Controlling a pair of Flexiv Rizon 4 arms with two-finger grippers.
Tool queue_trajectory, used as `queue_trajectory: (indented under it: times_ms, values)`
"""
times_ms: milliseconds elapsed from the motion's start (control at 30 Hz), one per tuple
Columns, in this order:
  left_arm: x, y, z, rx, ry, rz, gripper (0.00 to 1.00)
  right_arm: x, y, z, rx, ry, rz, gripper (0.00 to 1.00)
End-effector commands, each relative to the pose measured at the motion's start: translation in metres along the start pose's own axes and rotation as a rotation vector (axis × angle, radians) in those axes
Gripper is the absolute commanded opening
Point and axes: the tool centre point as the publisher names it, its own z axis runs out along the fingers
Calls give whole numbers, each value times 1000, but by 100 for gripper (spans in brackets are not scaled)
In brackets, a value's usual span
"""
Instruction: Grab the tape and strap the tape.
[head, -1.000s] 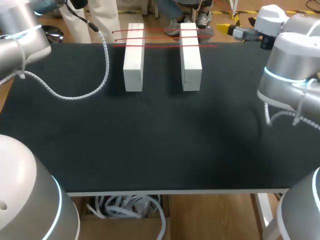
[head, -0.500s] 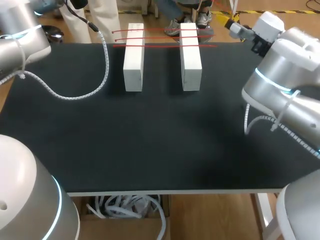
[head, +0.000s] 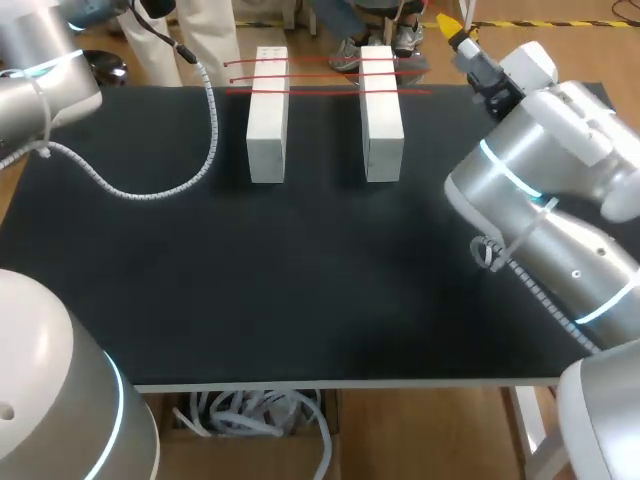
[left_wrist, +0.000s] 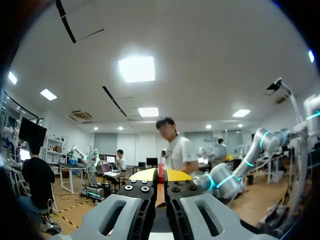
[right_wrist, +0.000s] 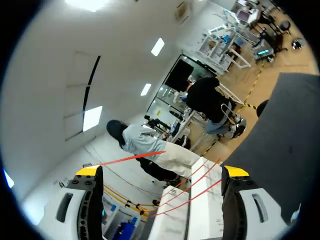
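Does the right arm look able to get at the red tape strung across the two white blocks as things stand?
Probably yes. The right gripper stands with jaws open, and the red tape over the white blocks lies just ahead of it, in line with the gap. Nothing shows in between.

Two white blocks stand near the table's far edge, the left block (head: 267, 115) and the right block (head: 381, 110). Three strands of red tape (head: 325, 77) cross their far ends. There is one black table (head: 300, 280). Two arms are over it: the left arm (head: 40, 70) at the far left corner, the right arm (head: 540, 190) by the right edge. Each trails one coiled white cable, so two: the left cable (head: 205, 150), the right cable (head: 510, 265).
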Motion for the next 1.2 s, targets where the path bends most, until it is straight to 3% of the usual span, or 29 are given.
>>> queue_trajectory:
  times_ms: [33,200,333,500,667,900,1033,1200]
  values:
    - [1,0,0,1,-1,1,0,26,-5,14,-528,-169,654,100]
    - [1,0,0,1,-1,1,0,36,4,21,-611,75,713,100]
    - [1,0,0,1,-1,1,0,37,-7,27,-605,103,761,100]
    - [1,0,0,1,-1,1,0,57,-19,32,-489,195,802,100]
    - [1,0,0,1,-1,1,0,62,-14,20,-504,203,740,100]
    - [1,0,0,1,-1,1,0,38,-1,5,-632,126,677,100]
    - [1,0,0,1,-1,1,0,33,9,9,-675,141,647,100]
    - [1,0,0,1,-1,1,0,37,12,16,-648,157,648,100]
